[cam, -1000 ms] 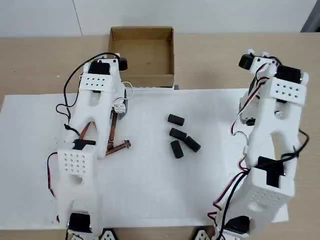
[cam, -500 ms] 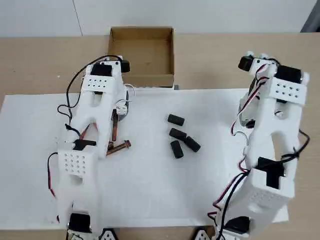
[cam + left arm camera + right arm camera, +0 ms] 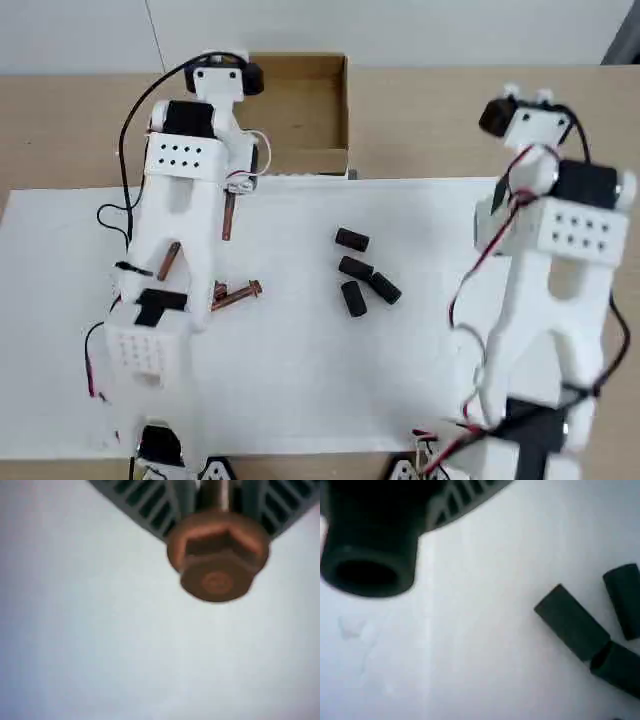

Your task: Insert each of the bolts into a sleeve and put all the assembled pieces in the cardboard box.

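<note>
Left gripper point(image 3: 214, 497): jaws clamped on copper bolt point(image 3: 218, 560), hex head protruding beyond their tips, shank cut off; right gripper point(image 3: 395, 510): jaws closed around black sleeve point(image 3: 369, 550), tips hidden; loose sleeves point(image 3: 570, 622) beyond, one cut off.

Five sleeves point(image 3: 352, 240); four bolts point(image 3: 238, 295) visible; one cardboard box point(image 3: 300, 110).

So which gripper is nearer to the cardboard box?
Left. The left gripper, holding a bolt, is just in front of the box's left corner; the right gripper is farther off, beyond the loose sleeves.
</note>
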Tool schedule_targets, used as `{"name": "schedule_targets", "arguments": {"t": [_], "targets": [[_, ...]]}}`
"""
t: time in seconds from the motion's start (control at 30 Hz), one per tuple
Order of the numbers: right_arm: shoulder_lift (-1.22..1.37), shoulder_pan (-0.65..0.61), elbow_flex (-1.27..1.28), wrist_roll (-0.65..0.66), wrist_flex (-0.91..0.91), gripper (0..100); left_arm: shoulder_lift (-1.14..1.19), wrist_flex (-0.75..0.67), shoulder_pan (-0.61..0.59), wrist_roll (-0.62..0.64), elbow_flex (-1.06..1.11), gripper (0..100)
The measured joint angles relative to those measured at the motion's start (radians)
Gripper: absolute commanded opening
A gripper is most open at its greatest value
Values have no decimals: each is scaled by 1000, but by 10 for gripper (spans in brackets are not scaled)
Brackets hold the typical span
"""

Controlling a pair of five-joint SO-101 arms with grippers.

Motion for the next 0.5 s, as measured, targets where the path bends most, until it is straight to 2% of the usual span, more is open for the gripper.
{"name": "schedule_targets", "arguments": {"t": [0.37, 0.5], "targets": [[-681, 0, 460, 0, -46, 2, -442, 0, 133, -3, 433, 5], [-918, 0, 605, 0, -95, 2, -569, -87, 160, 25, 580, 5]]}}
